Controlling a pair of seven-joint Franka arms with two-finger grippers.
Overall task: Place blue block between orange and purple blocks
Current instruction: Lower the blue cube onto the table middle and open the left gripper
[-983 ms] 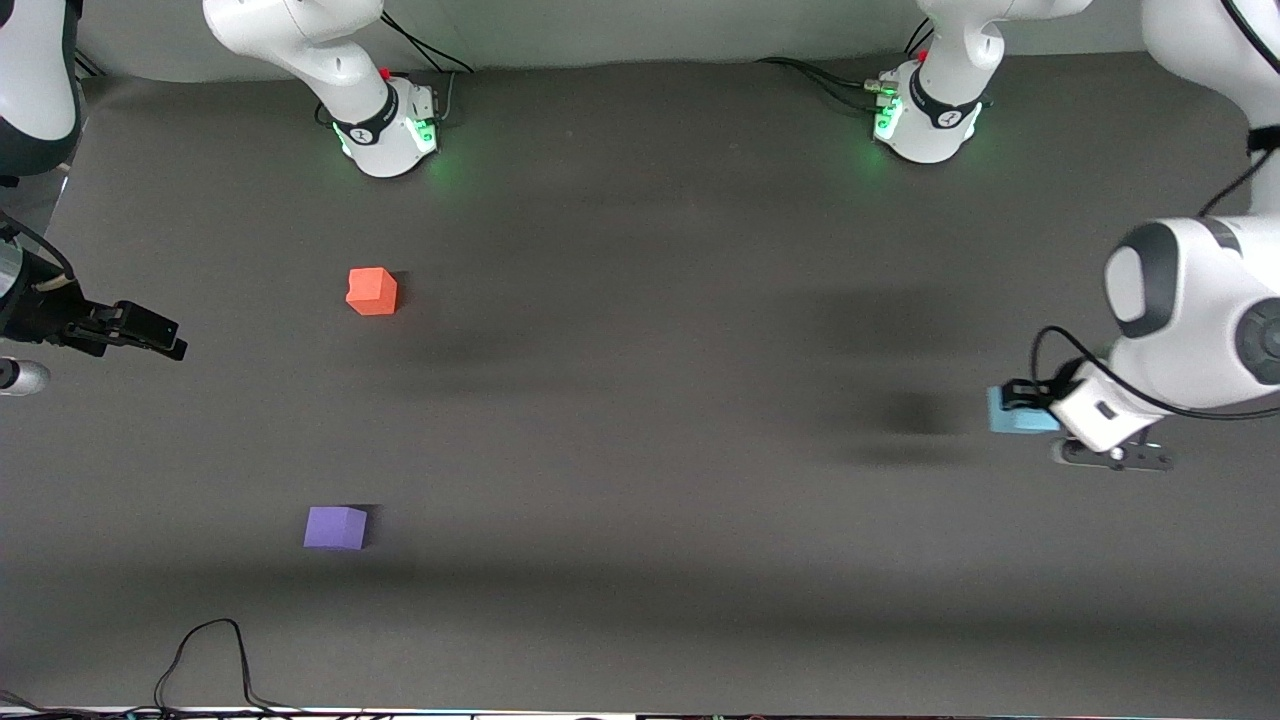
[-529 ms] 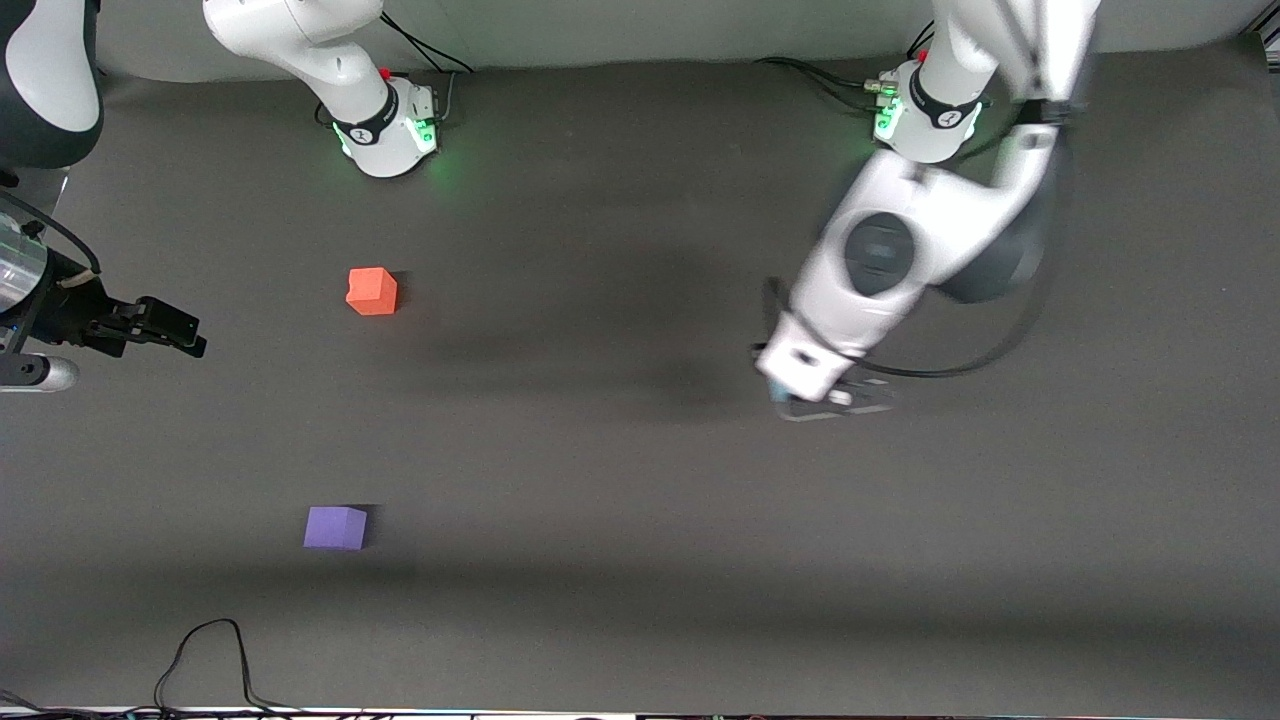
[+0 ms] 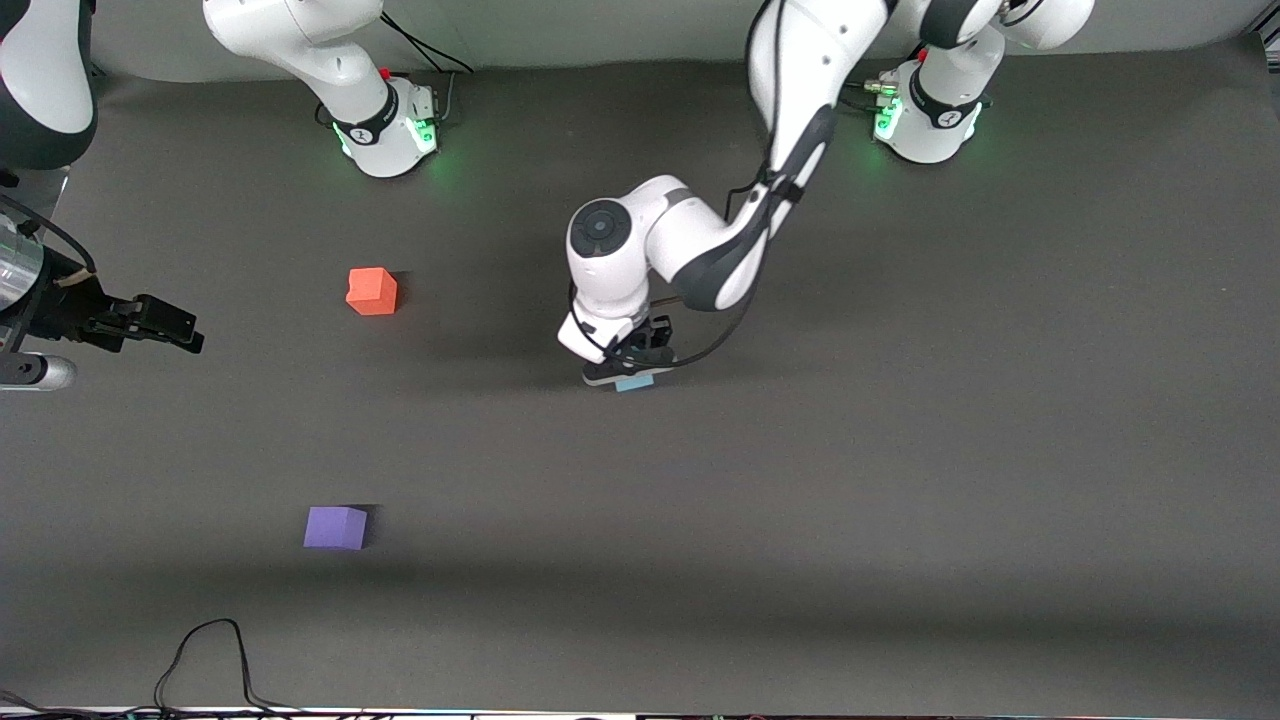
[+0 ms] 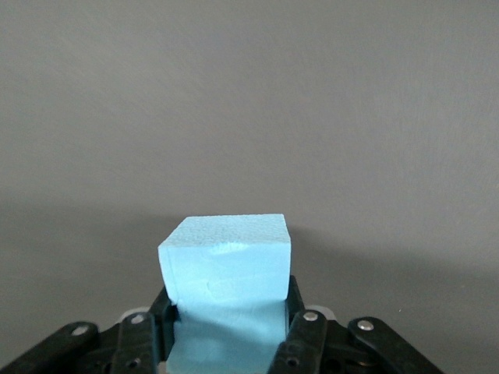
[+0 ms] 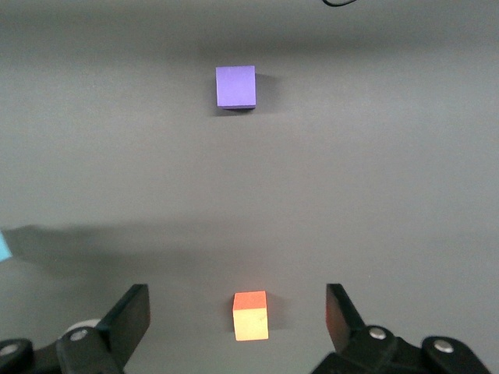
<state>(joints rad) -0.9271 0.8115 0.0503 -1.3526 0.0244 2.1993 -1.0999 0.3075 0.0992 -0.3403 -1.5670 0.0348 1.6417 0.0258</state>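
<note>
Overhead, in the front view, the left end effector (image 3: 630, 372) hangs over the middle of the dark surface (image 3: 900, 500), clamped on the blue block (image 3: 634, 382), of which only a thin sliver shows beneath the wrist. Taking the orange block (image 3: 371, 291) as the landmark, the blue block is well apart from it toward the left arm's end of the surface. The purple block (image 3: 335, 527) sits well nearer the camera than the orange block, roughly in line with it. The right end effector (image 3: 165, 325) waits at the right arm's end of the surface, near the orange block.

From the left wrist view, the blue block (image 4: 226, 288) is pinched between the two dark fingers (image 4: 300, 343), which press on its side faces, with bare grey surface past it.

From the right wrist view, the right end effector (image 5: 238, 315) is spread wide and holds nothing; the orange block (image 5: 250, 315) shows between its fingers (image 5: 131, 312), lying on the surface below them, and the purple block (image 5: 235, 86) lies well apart from it.
</note>
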